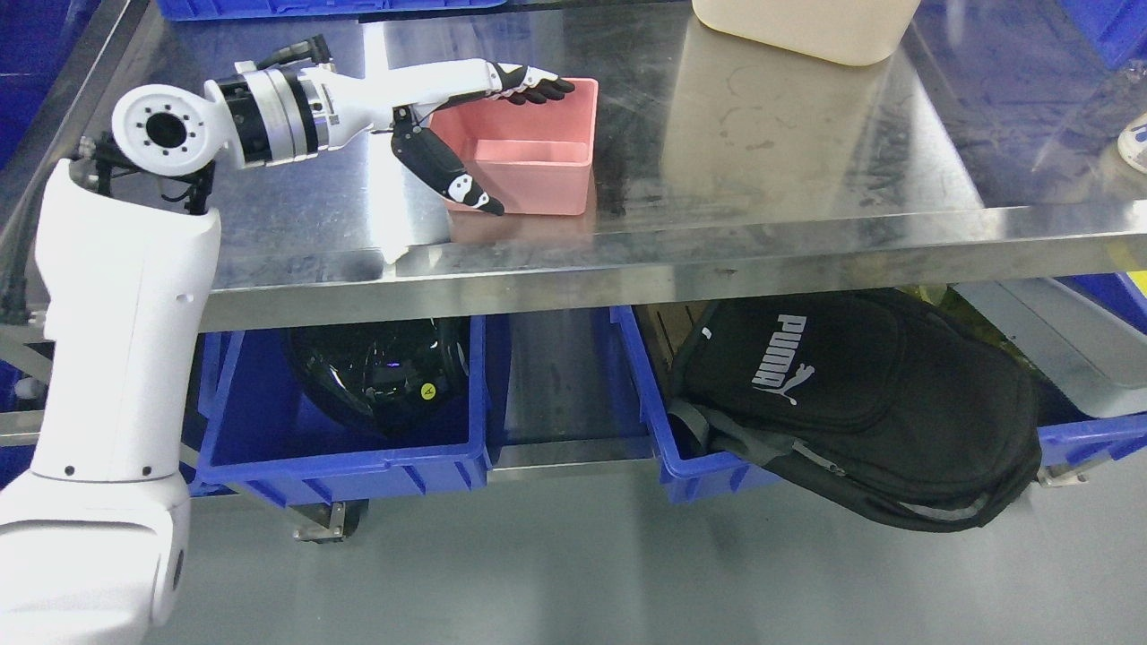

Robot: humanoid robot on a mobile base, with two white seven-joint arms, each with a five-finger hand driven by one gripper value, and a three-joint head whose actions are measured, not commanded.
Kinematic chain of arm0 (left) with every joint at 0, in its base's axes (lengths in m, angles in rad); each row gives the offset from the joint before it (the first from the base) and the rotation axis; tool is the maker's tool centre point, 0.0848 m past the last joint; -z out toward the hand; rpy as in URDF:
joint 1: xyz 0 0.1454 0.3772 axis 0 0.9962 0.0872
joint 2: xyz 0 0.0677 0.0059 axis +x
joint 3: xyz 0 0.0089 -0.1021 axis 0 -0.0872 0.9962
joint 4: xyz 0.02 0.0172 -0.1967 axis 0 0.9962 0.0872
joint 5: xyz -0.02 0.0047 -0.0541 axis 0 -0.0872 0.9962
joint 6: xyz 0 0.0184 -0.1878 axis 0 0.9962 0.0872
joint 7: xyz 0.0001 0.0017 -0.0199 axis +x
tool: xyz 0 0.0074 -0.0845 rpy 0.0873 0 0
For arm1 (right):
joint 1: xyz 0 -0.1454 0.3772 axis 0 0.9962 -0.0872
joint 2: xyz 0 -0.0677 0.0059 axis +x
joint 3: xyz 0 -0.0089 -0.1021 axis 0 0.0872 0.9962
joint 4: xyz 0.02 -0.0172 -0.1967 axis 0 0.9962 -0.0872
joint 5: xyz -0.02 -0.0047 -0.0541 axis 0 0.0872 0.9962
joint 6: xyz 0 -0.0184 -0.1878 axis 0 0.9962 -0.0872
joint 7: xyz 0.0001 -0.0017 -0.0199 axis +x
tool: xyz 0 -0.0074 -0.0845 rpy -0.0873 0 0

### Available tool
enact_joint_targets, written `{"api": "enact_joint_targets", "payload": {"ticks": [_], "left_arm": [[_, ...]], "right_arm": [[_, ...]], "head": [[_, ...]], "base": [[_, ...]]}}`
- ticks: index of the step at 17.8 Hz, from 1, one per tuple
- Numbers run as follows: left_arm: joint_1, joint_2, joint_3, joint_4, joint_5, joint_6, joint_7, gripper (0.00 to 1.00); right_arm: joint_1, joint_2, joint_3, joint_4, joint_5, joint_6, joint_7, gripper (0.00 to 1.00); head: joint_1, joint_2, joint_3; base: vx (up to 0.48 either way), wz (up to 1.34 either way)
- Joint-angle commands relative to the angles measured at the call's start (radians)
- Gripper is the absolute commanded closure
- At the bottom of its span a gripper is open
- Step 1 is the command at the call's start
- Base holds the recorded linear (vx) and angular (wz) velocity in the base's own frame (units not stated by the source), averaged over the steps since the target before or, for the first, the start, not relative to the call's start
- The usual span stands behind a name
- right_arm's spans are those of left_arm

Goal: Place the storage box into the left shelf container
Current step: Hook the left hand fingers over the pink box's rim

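A pink storage box (pixel 538 152) sits open-topped on the steel table top (pixel 762 170), left of the middle. My left hand (pixel 502 134) reaches in from the left over the box. Its fingers (pixel 538 87) lie stretched out along the box's far rim, and the thumb (pixel 448 175) hangs down in front of the near left corner. The hand is spread and does not clamp the box. Below the table on the left stands a blue container (pixel 269 448) holding a black helmet (pixel 376 372). My right arm is out of sight.
A second blue container (pixel 663 448) under the table holds a black backpack (pixel 860 403) that spills over its front. A cream bin (pixel 806 27) stands at the table's far edge. More blue bins (pixel 314 7) line the back. The table's front edge (pixel 627 269) overhangs the lower containers.
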Motion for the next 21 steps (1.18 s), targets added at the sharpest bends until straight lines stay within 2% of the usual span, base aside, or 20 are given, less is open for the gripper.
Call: {"api": "enact_joint_targets", "payload": {"ticks": [1,3,7,9,12,13,15,16,18,21], "left_arm": [[-0.086,-0.118,-0.127,0.272,-0.079,0.015,-0.011,0.07],[-0.091,-0.142,-0.122,0.312,-0.125,0.015,-0.018,0.10],[-0.091,-0.159,-0.115,0.341,-0.133,0.014,-0.022,0.27],[-0.089,-0.167,-0.100,0.345,-0.130,0.012,-0.063,0.34],[-0.089,-0.191,-0.017,0.364,-0.122,-0.012,-0.081,0.55],[-0.089,-0.204,0.023,0.378,-0.122,-0.047,-0.084,0.65],[-0.085,-0.204,0.116,0.404,-0.108,-0.115,-0.113,0.93],[-0.083,-0.204,0.164,0.420,-0.088,-0.132,-0.124,1.00],[-0.080,-0.204,0.248,0.429,-0.020,-0.129,-0.133,1.00],[-0.041,-0.204,0.376,0.441,0.239,-0.127,-0.134,1.00]], "right_arm": [[0.009,-0.017,-0.005,-0.017,0.002,0.000,0.001,0.00],[0.009,-0.017,-0.005,-0.017,0.002,0.000,0.001,0.00],[0.009,-0.017,-0.005,-0.017,0.002,0.000,0.001,0.00],[0.009,-0.017,-0.005,-0.017,0.002,0.000,0.001,0.00],[0.009,-0.017,-0.005,-0.017,0.002,0.000,0.001,0.00],[0.009,-0.017,-0.005,-0.017,0.002,0.000,0.001,0.00],[0.009,-0.017,-0.005,-0.017,0.002,0.000,0.001,0.00],[0.009,-0.017,-0.005,-0.017,0.002,0.000,0.001,0.00],[0.009,-0.017,-0.005,-0.017,0.002,0.000,0.001,0.00],[0.009,-0.017,-0.005,-0.017,0.002,0.000,0.001,0.00]], "head": [[0.0000,0.000,0.000],[0.0000,0.000,0.000],[0.0000,0.000,0.000],[0.0000,0.000,0.000],[0.0000,0.000,0.000],[0.0000,0.000,0.000],[0.0000,0.000,0.000],[0.0000,0.000,0.000],[0.0000,0.000,0.000],[0.0000,0.000,0.000]], "base": [[0.000,0.00],[0.000,0.00],[0.000,0.00],[-0.001,0.05],[-0.001,0.06],[0.002,0.07],[0.001,0.06],[0.000,0.06],[-0.004,0.07],[0.000,0.05]]}}
